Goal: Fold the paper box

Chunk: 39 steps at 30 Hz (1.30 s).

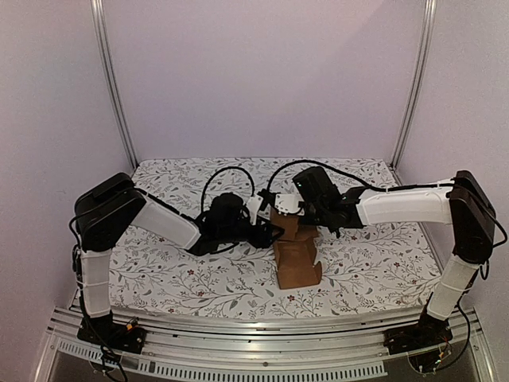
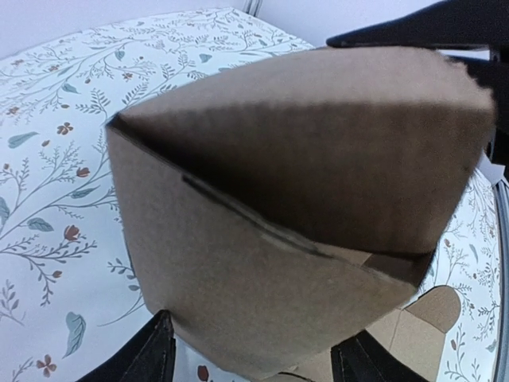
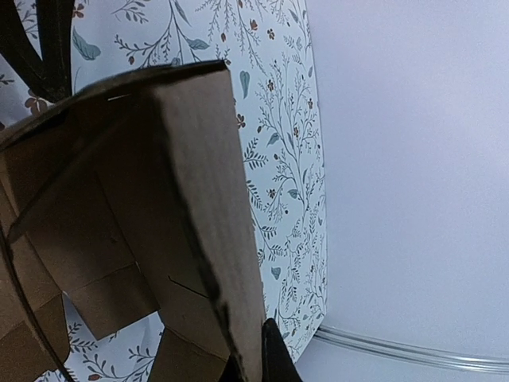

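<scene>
The paper box [image 1: 296,256] is plain brown cardboard, partly folded up, standing on the floral cloth at the table's middle. In the left wrist view the paper box [image 2: 302,183] fills the frame as a hollow shell with a slotted seam. My left gripper [image 1: 269,232] comes at it from the left. Its jaws stand part open, and the fingers [image 2: 153,356] flank the box's lower corner. My right gripper [image 1: 308,213] reaches in from the right over the box's top. It is shut on the thin edge of an upright panel [image 3: 208,239], a black fingertip [image 3: 274,358] pressed against the cardboard.
A floral tablecloth [image 1: 175,274] covers the table. Pale walls with metal posts [image 1: 113,87] enclose the back and sides. An aluminium rail [image 1: 262,350] runs along the near edge by the arm bases. The lower end of the box lies on the cloth.
</scene>
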{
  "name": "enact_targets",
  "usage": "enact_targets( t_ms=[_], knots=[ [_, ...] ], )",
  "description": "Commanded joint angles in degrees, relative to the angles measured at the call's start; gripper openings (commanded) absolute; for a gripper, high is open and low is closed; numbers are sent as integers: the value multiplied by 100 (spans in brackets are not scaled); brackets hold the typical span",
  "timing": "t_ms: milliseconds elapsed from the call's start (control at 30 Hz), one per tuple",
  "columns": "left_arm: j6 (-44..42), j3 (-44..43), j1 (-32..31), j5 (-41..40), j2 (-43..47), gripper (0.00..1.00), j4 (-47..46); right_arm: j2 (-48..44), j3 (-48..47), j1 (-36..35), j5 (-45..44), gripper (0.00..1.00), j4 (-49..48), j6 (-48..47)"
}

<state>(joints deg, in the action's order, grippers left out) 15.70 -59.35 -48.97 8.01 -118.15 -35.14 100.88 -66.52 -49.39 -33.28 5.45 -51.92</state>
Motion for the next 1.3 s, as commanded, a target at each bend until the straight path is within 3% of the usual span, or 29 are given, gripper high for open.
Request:
enact_targets(
  t_ms=[0,467,700,1033,1267],
  knots=[
    [39,135,-60,-203,67,66,-296,194,-136,-53,333,0,405,239],
    [73,1061,-78,-188,890,67,-659,69,279,-316,-318,0,-334,-60],
    [86,1231,-103,-188,977,66,-617,-78,508,-388,-520,0,-895,-230],
    [-24,1237,-260,-315,1078,67,-523,-78,980,-568,-1206,0,-2514,-865],
    [-96,1212,-297,-780,1140,65,-193,-113,997,-583,-1216,0,-2645,-964]
  ],
)
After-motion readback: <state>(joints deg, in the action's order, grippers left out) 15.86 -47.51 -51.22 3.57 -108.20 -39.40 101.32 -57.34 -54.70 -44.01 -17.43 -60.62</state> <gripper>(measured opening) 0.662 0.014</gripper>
